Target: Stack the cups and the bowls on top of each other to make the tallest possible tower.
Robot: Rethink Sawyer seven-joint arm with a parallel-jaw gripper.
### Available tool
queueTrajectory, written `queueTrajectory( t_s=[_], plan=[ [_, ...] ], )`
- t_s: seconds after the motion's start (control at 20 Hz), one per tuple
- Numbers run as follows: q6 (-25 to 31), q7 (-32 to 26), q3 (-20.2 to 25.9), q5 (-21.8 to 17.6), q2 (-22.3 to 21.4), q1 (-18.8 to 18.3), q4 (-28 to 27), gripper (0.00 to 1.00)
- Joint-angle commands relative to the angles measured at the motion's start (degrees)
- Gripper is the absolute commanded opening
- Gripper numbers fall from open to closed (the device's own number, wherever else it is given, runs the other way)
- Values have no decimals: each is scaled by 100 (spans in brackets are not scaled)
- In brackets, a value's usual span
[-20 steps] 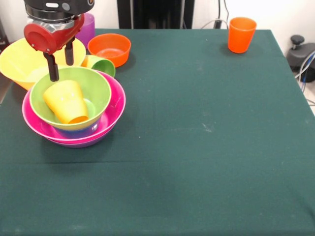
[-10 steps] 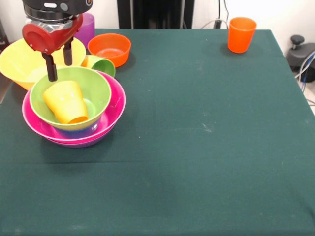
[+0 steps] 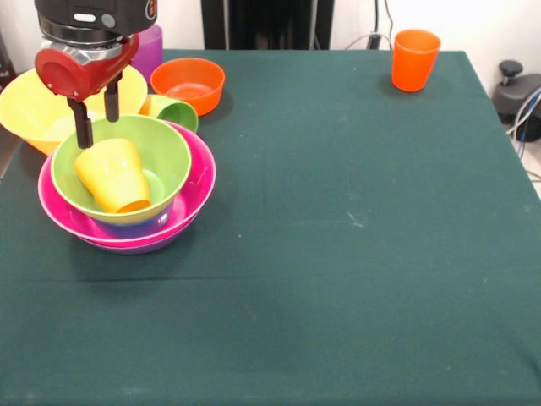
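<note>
So far the tower (image 3: pixel 127 199) holds 4 bowls and 1 tipped cup (image 3: pixel 112 175); gripper (image 3: pixel 96 115) at 12 o'clock, fingers spread, empty; 5 pieces remain.

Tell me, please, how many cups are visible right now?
4. The yellow-orange cup lies tilted in the light green bowl; the light green cup lies beside the orange bowl; the purple cup is behind the arm; the orange cup stands far off. Others may be hidden.

This looks like a robotics lab. A green cloth-covered tabletop (image 3: pixel 355 254) stands against a white wall (image 3: pixel 473 21). Loose cables (image 3: pixel 524 118) trail beside it.
</note>
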Motion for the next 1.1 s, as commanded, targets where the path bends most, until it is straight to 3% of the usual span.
queueTrajectory(
  t_s=[0.05, 0.6, 1.1],
  plan=[
    [-135, -338, 460, -382, 334, 142, 227, 100],
    [-221, -388, 549, -320, -333, 225, 1301, 100],
    [-272, -578, 572, -469, -494, 225, 1606, 100]
  ],
)
